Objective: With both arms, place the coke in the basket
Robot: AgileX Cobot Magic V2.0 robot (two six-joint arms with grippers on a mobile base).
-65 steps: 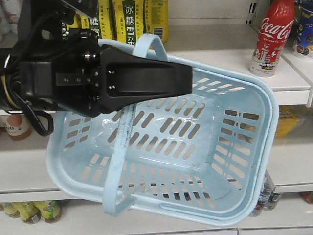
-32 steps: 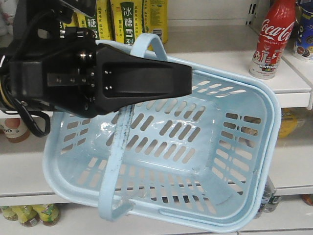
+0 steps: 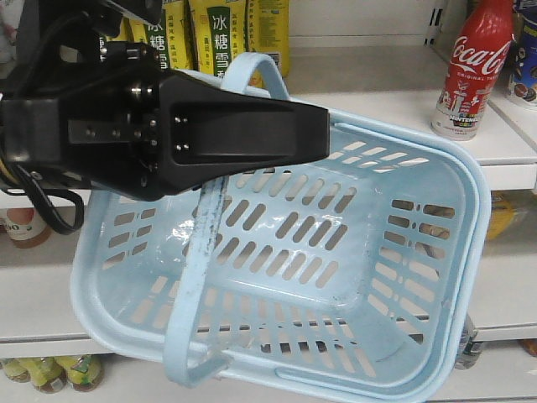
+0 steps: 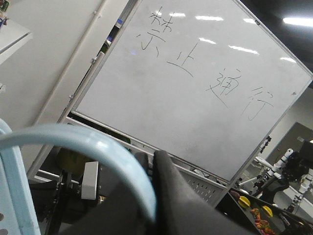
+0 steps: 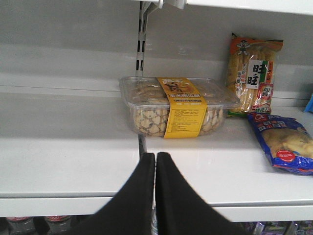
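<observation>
Pale blue basket point(image 3: 352, 252) empty, your left gripper point(image 3: 312, 134) clamped on it | coke point(image 3: 474, 71) shelved, 1 o'clock | right gripper point(image 5: 155, 161) closed, empty

The coke point(image 3: 472, 71), a slim red bottle with white script, stands upright on a shelf at upper right. The pale blue slotted basket point(image 3: 480, 252) hangs tilted, mouth facing the front camera, one hoop handle between the fingers of the left tool point(image 3: 323, 130).

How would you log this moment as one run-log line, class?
left gripper: shut on basket handle, basket hanging tilted | right gripper: jaws shut, empty | coke: upright on shelf, outside basket
</observation>
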